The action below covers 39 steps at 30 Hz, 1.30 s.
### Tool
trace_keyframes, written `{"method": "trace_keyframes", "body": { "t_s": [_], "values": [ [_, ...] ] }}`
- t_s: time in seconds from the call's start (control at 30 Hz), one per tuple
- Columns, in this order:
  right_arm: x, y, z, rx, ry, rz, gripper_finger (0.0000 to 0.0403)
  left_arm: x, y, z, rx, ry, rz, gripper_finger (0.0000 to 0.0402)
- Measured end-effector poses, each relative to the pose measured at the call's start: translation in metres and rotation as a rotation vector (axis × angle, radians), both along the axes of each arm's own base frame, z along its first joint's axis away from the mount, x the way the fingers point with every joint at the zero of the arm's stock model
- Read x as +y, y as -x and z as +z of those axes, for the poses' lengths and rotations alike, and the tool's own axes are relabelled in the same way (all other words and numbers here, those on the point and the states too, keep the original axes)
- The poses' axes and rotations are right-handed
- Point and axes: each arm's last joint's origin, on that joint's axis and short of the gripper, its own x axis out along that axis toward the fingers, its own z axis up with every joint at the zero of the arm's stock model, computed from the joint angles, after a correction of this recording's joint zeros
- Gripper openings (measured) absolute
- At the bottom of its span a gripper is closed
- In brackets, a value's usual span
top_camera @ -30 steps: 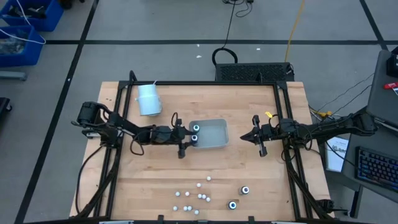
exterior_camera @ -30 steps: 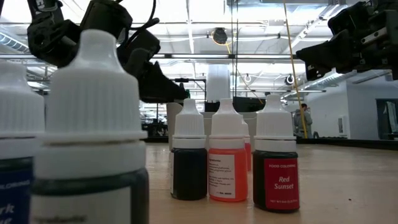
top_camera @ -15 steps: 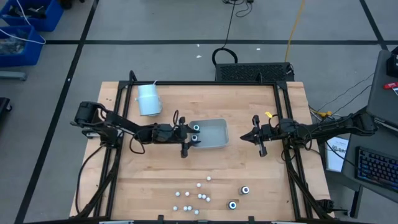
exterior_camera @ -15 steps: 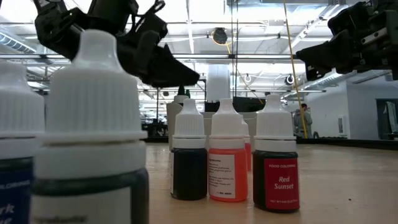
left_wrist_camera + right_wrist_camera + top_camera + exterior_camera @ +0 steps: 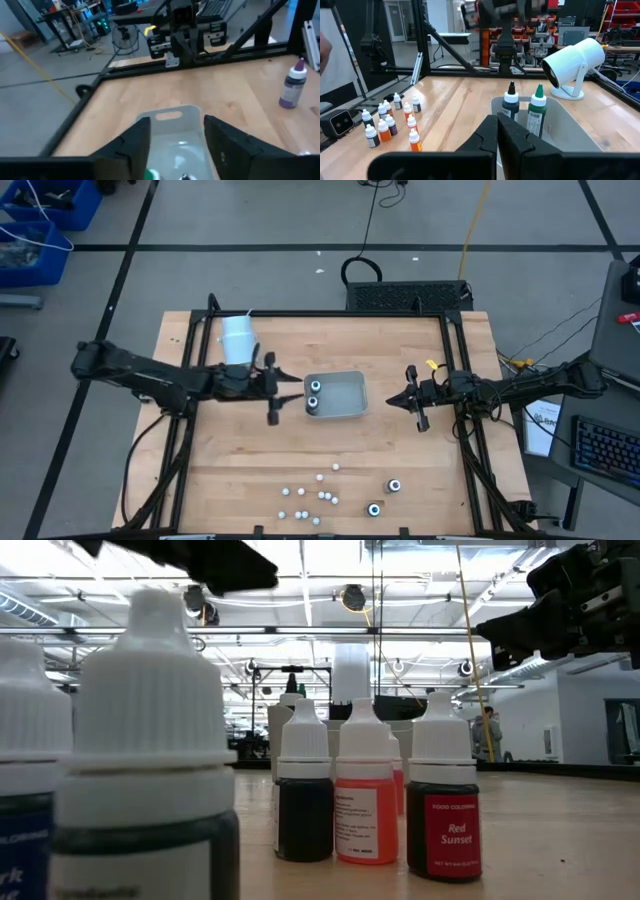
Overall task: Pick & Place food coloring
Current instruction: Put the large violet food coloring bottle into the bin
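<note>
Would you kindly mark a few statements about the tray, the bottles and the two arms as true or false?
1. Two bottles stand in the clear tray. True: a black-capped bottle and a green-capped bottle.
2. The left gripper holds a bottle. False: its jaws are open and empty, beside the tray.
3. The right gripper is shut. True.
4. All the food coloring is in the tray. False: many bottles stand near the table's front edge.
5. The white cup is upright. False: it lies on its side.

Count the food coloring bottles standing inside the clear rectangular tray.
2: a dark-liquid bottle with a black cap and a green-capped bottle, side by side at the clear rectangular tray's left end. None appear hidden.
</note>
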Motion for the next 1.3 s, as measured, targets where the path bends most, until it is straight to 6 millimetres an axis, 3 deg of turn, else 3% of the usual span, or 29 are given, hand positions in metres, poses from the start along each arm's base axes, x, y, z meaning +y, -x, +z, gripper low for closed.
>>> {"method": "trace_keyframes", "body": {
  "t_s": [0.27,0.4,0.63,0.8,0.93,1.2,1.3],
  "values": [
    [0.000,0.000,0.000,0.003,0.000,0.000,0.0000,0.001,0.029,0.047,0.086,-0.073,-0.005,0.0016],
    [0.000,0.000,0.000,0.004,0.000,0.000,0.0000,0.002,0.045,0.062,0.118,-0.143,-0.035,0.0009],
    [0.000,0.000,0.000,0.006,-0.016,0.000,0.0000,0.008,0.087,0.094,-0.057,-0.174,-0.061,0.0004],
    [0.000,0.000,0.000,0.007,-0.019,0.000,0.0000,0.016,0.115,0.104,-0.121,-0.163,-0.053,0.0003],
    [0.000,0.000,0.000,0.007,-0.019,0.000,0.0000,0.024,0.135,0.101,-0.107,-0.151,-0.010,0.0003],
    [0.000,0.000,0.002,-0.017,-0.019,0.000,0.0000,0.035,0.165,0.063,-0.158,-0.110,0.099,0.0002],
    [0.000,0.000,0.002,-0.017,-0.019,0.000,0.0000,0.034,0.170,0.044,-0.251,-0.064,0.036,0.0002]
  ]
}}
